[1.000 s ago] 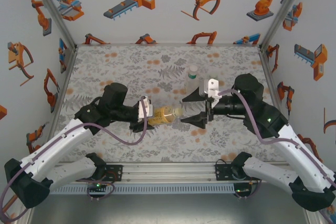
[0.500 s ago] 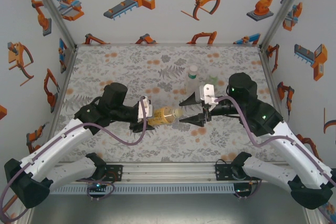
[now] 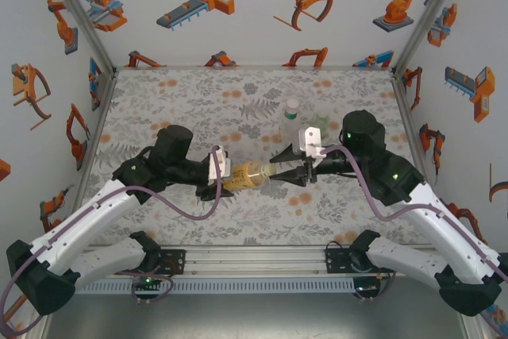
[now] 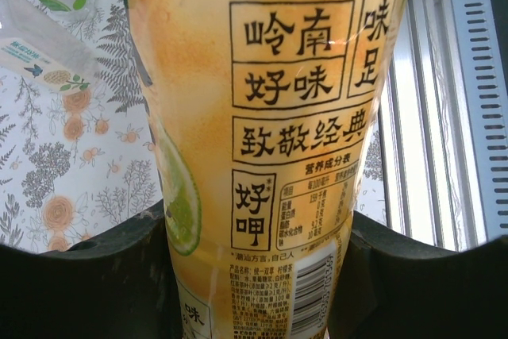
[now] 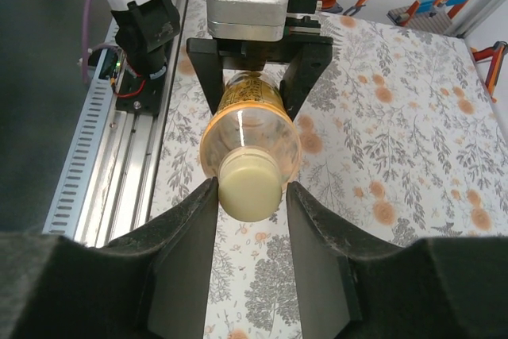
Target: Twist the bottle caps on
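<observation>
Now right gripper (image 3: 275,169) narrowed round bottle (image 3: 246,174)

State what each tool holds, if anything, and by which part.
The left tool grips the amber bottle around its labelled body, bottle lying level. The right tool has its fingers flanking the pale cap; whether they clamp it cannot be told.

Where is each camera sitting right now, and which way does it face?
Top external: above and behind the robot, facing down at the table; left gripper and right gripper show.
Left wrist: looks along the amber bottle it holds; own fingers at bottom.
Right wrist: faces the cap end-on between own fingers; left gripper beyond.
Both wrist views share that bottle.
</observation>
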Available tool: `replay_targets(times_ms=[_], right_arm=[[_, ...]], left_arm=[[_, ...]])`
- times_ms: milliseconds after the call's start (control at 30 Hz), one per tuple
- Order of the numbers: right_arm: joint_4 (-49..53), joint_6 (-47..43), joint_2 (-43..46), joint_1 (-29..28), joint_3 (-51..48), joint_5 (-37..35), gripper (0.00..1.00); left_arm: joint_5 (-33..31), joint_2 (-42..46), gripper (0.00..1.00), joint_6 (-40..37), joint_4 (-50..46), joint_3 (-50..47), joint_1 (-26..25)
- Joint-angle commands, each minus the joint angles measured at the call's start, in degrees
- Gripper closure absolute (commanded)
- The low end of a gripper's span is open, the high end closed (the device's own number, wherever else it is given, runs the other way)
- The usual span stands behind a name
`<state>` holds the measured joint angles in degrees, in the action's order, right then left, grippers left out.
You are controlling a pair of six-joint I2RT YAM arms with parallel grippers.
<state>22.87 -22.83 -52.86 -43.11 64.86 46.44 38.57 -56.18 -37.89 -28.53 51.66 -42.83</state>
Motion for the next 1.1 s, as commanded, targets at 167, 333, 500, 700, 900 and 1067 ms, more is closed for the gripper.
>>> replay_targets(times_ms=[167,333,500,700,900,1067], right_arm=[[-2.39,-0.89,-0.06,-0.92,-0.82,-2.08,0.71],[-6.04,5.17,1.11,-0.97,-3.19,-4.64,0.79],[-16.65,20.68,2.82,-0.94,-8.56,-9.39,0.94],[-25.90,46.47,4.01,-0.99,-13.63,-20.54,1.00],[-24.32,67.49,3.45,-2.00,-14.00,-29.83,1.00],[-21.89,84.34,1.81,-2.41,-14.41,-33.93,1.00]], left_arm=[[1.52,0.37,1.00,-0.87,-1.13,1.75,-0.31],[0.82,0.81,1.00,-0.96,-1.08,1.78,-0.31],[-0.65,1.55,1.00,-0.74,-0.07,1.30,-0.27],[-3.52,2.93,1.00,-0.01,2.22,0.13,-0.24],[-7.08,3.27,1.00,1.13,3.91,-0.42,-0.12],[-9.84,3.34,1.00,2.27,5.30,-0.86,0.10]])
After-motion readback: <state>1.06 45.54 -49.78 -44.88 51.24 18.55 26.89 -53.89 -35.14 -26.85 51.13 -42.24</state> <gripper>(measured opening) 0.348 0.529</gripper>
